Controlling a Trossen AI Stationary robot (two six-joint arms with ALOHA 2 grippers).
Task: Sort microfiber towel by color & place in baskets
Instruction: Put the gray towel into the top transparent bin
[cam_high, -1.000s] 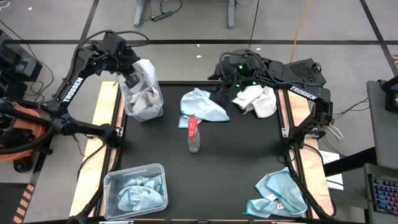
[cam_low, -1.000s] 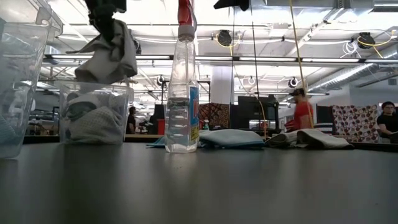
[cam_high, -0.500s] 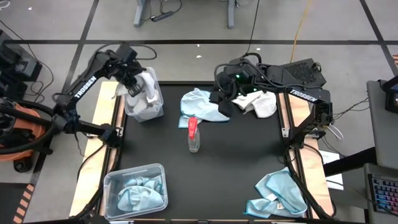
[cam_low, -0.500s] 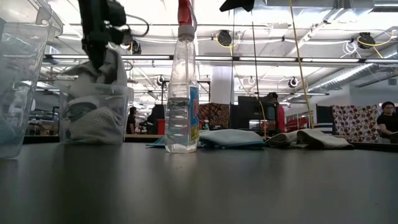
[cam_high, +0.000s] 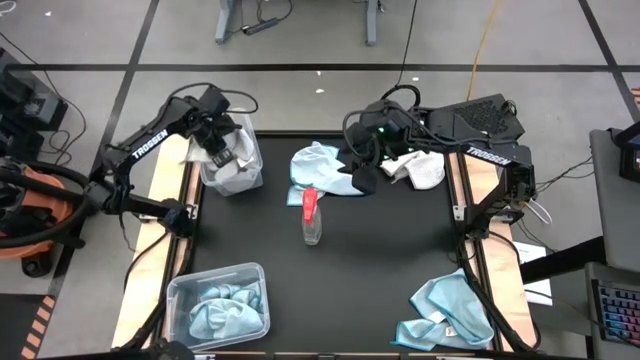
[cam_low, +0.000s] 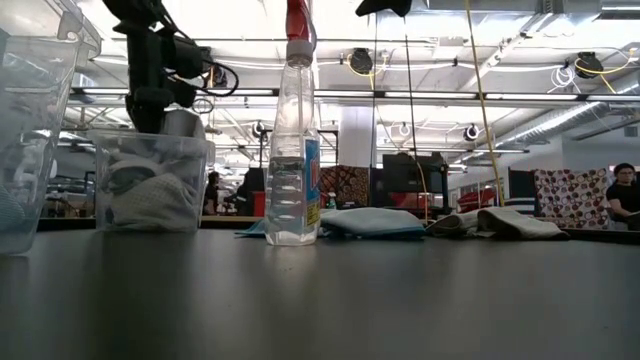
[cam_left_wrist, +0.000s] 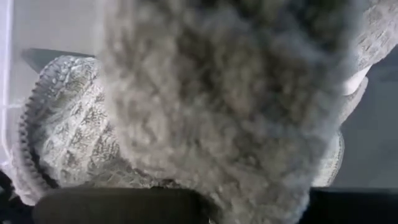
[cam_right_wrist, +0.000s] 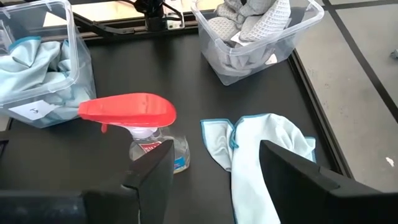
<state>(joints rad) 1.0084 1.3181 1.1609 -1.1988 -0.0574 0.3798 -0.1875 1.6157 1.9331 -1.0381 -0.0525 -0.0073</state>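
At the rim of the far bin (cam_high: 232, 165), the left hand (cam_high: 222, 152) is above grey towels (cam_low: 150, 190); its wrist view is filled edge to edge with knitted grey cloth (cam_left_wrist: 217, 106), and I cannot tell whether the fingers are pinching that cloth or have let it go. Below the hand, the bin walls hold a heap that rises close to the rim. If cloth is caught between the fingers or snagged on them, lifting away could drag a towel back over the wall, or tip the light bin on the worktop (cam_high: 380, 250). Across from it, the right hand (cam_right_wrist: 214, 162) hangs with its fingers spread, empty, well above a blue towel (cam_right_wrist: 267, 149) lying flat; the same towel shows under that arm from above (cam_high: 325, 170). Just beside this hand stands a spray bottle (cam_right_wrist: 146, 134) with a red top, seen overhead near the worktop's middle (cam_high: 312, 215). That is the main hazard here: a descent that drifts toward the bottle could knock it over, and a bunched grip could drag the towel's edge against it. Beyond the hand on its other side lies a white towel (cam_high: 415, 165), close enough that a careless pinch might catch both colours. Further off, a second bin (cam_high: 218, 305) already holds blue cloth, and another blue towel (cam_high: 450, 310) waits at the near corner.
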